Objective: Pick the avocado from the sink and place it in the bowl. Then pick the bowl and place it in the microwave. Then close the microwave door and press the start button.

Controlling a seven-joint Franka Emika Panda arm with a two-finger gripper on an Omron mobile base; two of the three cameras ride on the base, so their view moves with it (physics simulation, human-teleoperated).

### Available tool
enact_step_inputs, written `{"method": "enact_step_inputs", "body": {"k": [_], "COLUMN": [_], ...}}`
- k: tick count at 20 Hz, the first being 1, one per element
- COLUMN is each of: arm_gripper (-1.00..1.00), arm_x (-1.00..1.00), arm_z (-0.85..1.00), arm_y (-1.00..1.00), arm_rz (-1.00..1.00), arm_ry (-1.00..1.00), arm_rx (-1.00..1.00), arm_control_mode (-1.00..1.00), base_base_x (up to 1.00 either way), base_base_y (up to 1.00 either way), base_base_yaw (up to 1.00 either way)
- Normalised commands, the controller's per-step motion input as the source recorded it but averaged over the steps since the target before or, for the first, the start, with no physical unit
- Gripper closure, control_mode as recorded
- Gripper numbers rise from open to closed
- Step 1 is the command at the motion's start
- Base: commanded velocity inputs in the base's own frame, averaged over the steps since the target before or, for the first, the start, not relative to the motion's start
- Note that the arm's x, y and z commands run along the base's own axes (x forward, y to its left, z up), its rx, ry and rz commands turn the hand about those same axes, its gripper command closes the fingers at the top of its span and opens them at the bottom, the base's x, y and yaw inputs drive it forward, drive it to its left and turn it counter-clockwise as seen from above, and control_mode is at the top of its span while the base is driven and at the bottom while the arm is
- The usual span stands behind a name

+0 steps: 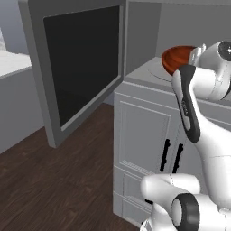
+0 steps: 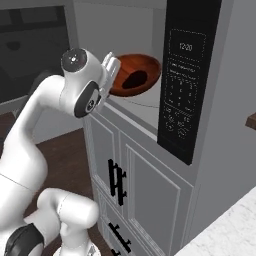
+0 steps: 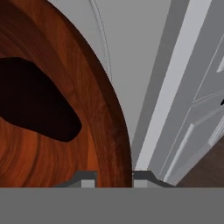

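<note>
The reddish-brown wooden bowl (image 1: 177,58) (image 2: 140,67) (image 3: 48,148) hangs tilted just above the front of the microwave's light grey floor (image 1: 146,72) (image 2: 142,107). Inside it lies the nearly black avocado (image 2: 134,80) (image 3: 35,105). My gripper (image 3: 114,177) (image 2: 111,67) is shut on the bowl's near rim, one fingertip inside the rim and one outside. The microwave door (image 1: 83,63) stands swung wide open to the left, its dark glass facing the room. The dark control panel (image 2: 182,85) is to the right of the opening.
Grey cabinet fronts with dark handles (image 1: 171,155) (image 2: 117,182) sit below the microwave. Dark wood floor (image 1: 45,189) lies under the open door. A pale counter (image 1: 11,63) stands far left and a marble counter corner (image 2: 225,235) at lower right.
</note>
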Motion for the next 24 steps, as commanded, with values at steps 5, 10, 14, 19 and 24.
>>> {"method": "enact_step_inputs", "body": {"k": [5, 10, 14, 19, 24], "arm_gripper": [1.0, 1.0, 1.0, -1.0, -1.0], "arm_x": [0.34, 0.35, 0.45, 0.46, 0.02], "arm_z": [-0.27, -0.27, -0.23, -0.17, -0.01], "arm_y": [-0.43, -0.38, -0.26, -0.04, 0.0], "arm_rz": [0.0, 0.0, 0.0, 0.0, 0.0], "arm_ry": [0.0, 0.02, 0.01, 0.02, -0.09], "arm_rx": [0.0, 0.0, 0.0, 0.0, 0.0], "arm_control_mode": [-1.0, -1.0, -1.0, -1.0, -1.0], "base_base_x": [0.0, 0.0, 0.0, 0.0, 0.0], "base_base_y": [0.0, 0.0, 0.0, 0.0, 0.0], "base_base_yaw": [0.0, 0.0, 0.0, 0.0, 0.0]}}
